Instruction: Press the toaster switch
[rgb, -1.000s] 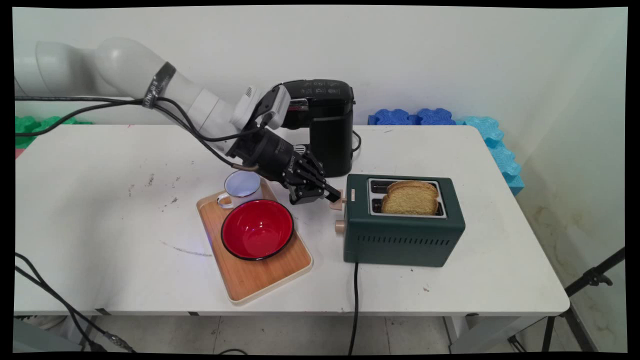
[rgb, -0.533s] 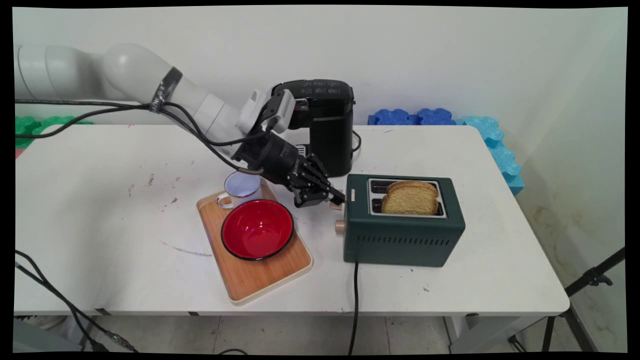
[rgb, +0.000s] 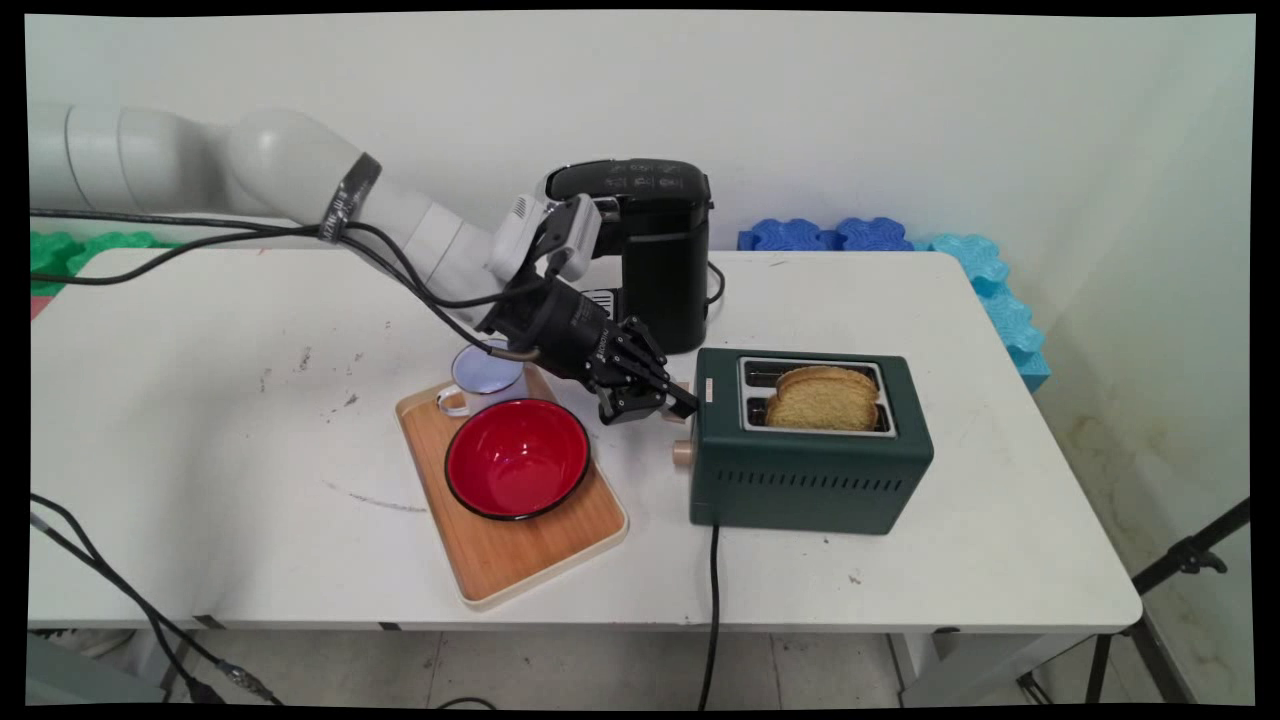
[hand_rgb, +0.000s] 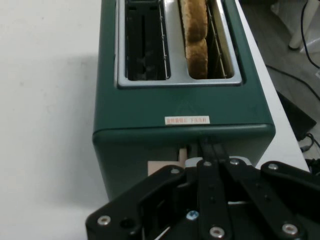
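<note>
- The black gripper (rgb: 672, 403) is at the left end of the dark green toaster (rgb: 810, 470), its fingers drawn together with the tips right against the toaster's lever (hand_rgb: 165, 167), a pale tab on that end face; whether they pinch it I cannot tell.
- One slice of toast (rgb: 822, 398) stands in the toaster's nearer slot; the hand view shows the other slot dark and bare.
- A round beige knob (rgb: 683, 455) sits low on the same end of the toaster, below the gripper.
- Left of the toaster lies a wooden tray (rgb: 520, 545) carrying a red bowl (rgb: 517, 472) and a white enamel mug (rgb: 482, 375) behind it.
- A black coffee machine (rgb: 655, 250) stands at the back of the white table (rgb: 200, 450), behind the gripper.
- The table top is scuffed with dark marks on its left half.
- The toaster's black cord (rgb: 711, 610) drops over the near edge.
- Blue foam tiles (rgb: 880, 237) and green ones (rgb: 60, 250) lean at the foot of the plain white wall.
</note>
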